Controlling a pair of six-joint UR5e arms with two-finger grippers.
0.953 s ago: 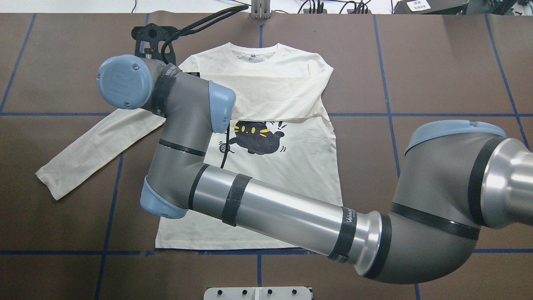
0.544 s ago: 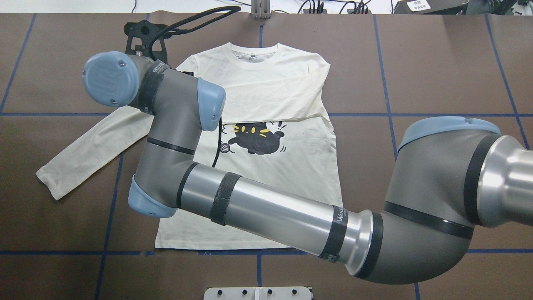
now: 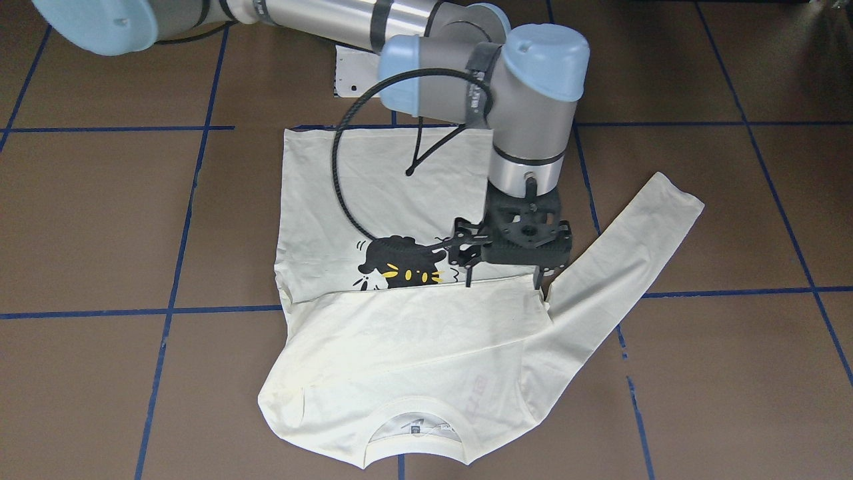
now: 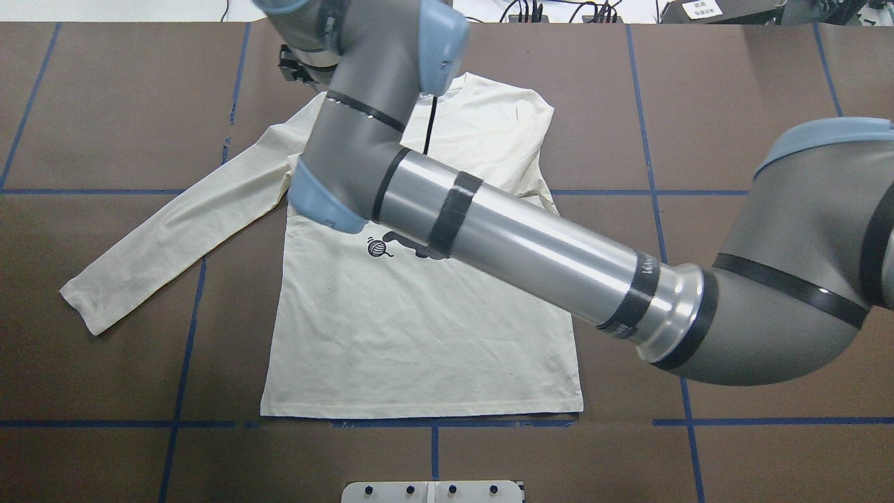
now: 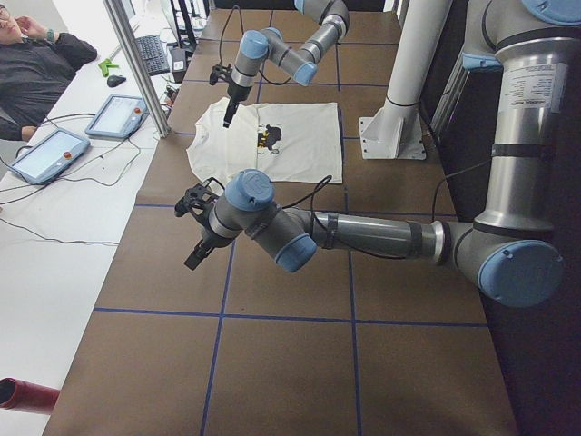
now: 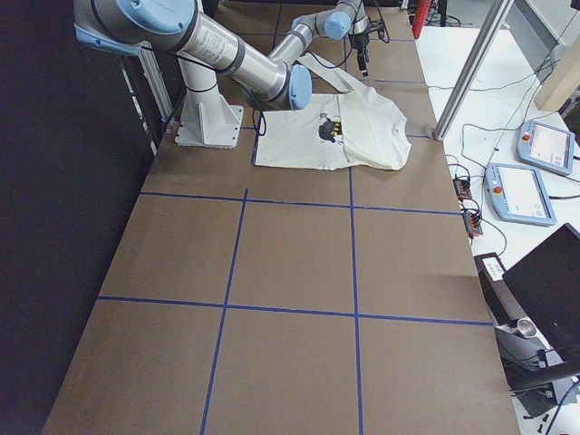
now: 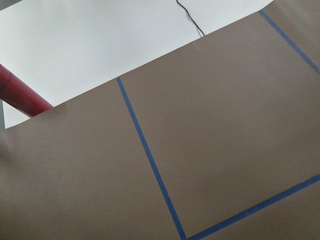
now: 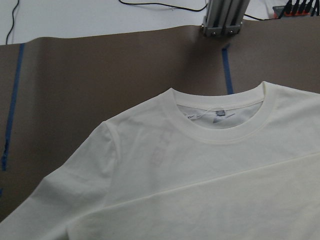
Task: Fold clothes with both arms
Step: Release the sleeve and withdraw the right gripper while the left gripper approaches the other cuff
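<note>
Shirt (image 4: 419, 335) cream, soft, flat; right tool (image 3: 540, 283), left tool (image 5: 193, 259): grip state cannot tell.

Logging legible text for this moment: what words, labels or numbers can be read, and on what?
None reads clearly.
Too faint: lettering showing through the T-shirt.
Too small: neck label.
Too small: white sticker on the left arm.
Blurred: print on the right arm, on its black band.
</note>
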